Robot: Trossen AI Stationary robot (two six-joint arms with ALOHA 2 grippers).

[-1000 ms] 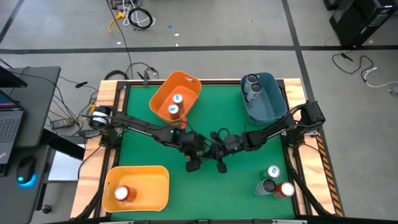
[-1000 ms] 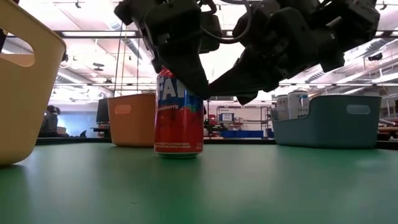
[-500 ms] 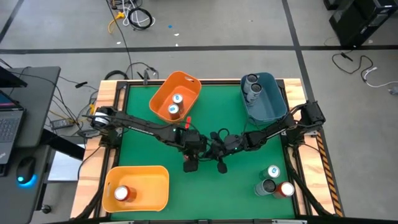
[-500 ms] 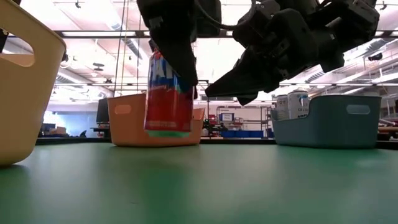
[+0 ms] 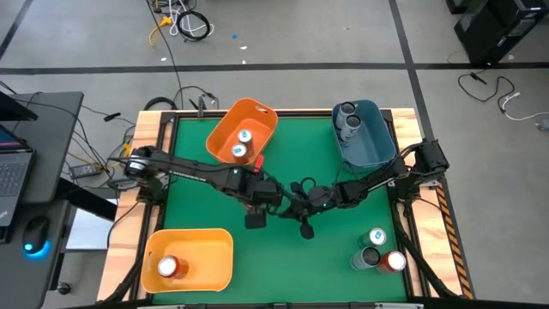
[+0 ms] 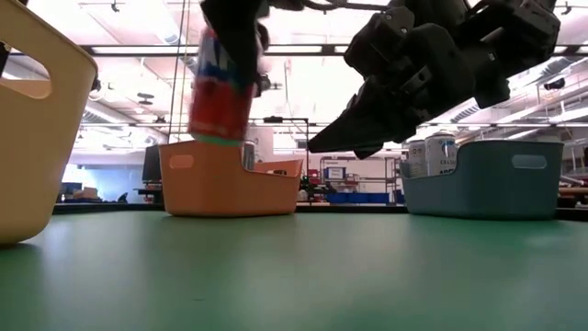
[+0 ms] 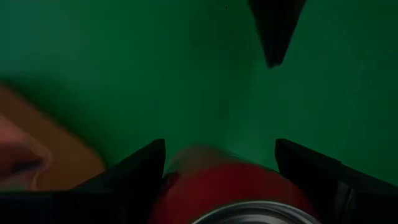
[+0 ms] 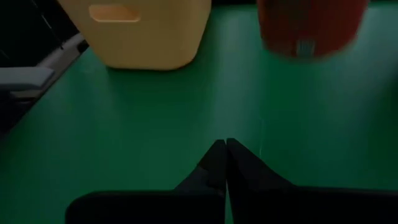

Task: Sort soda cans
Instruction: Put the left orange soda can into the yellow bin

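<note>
A red soda can hangs high above the green table, with my left gripper shut on it near the table's middle. The left wrist view shows the can's silvery top and red wall between the two dark fingers. My right gripper stays low just right of it, shut and holding nothing. The red can hangs ahead of it. Three more cans stand on their bases at the near right: green, grey and red. My left gripper pinches the red can between its two fingers, one on each opposite side of the wall just under the top rim. The fingers come steeply from above. The can hangs clear of the table, tilted a little.
The orange bin at the far middle holds two brown cans. The blue bin at the far right holds silvery-white cans. The yellow bin at the near left holds one red can. Bare green table lies at the near middle.
My left gripper has risen with the red can, which stood on the table a second ago and now hangs well clear of it. Gripper and can have also drifted a little toward the table's left, and the can has tipped slightly.
</note>
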